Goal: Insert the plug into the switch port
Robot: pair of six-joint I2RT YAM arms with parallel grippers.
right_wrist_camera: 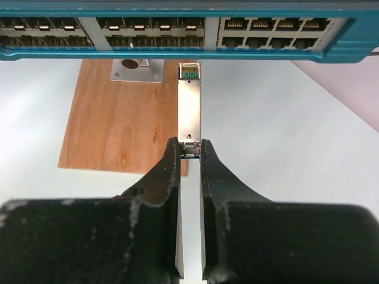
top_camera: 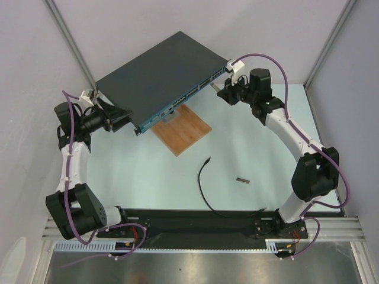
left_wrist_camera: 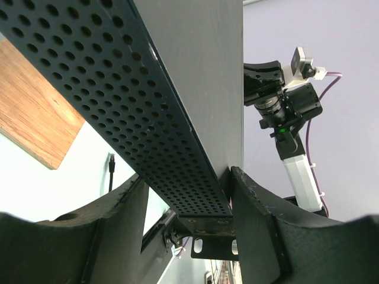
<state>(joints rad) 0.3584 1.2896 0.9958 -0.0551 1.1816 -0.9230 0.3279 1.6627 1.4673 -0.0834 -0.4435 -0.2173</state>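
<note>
Pale tabletop (top_camera: 148, 177). Clenched in left jaws for bracing: switch box (left_wrist_camera: 177, 89). Pinched in right jaws, aimed just short of switch port (right_wrist_camera: 190, 40): grey metal module (right_wrist_camera: 189, 106). Lying free, nearer: plug (top_camera: 208, 159).

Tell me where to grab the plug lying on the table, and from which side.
Pinch the plug just behind its tip, coming straight down from above and closing across the cable. It lies flat on the table with nothing beside it, so its two sides are likely the only reachable faces.
</note>
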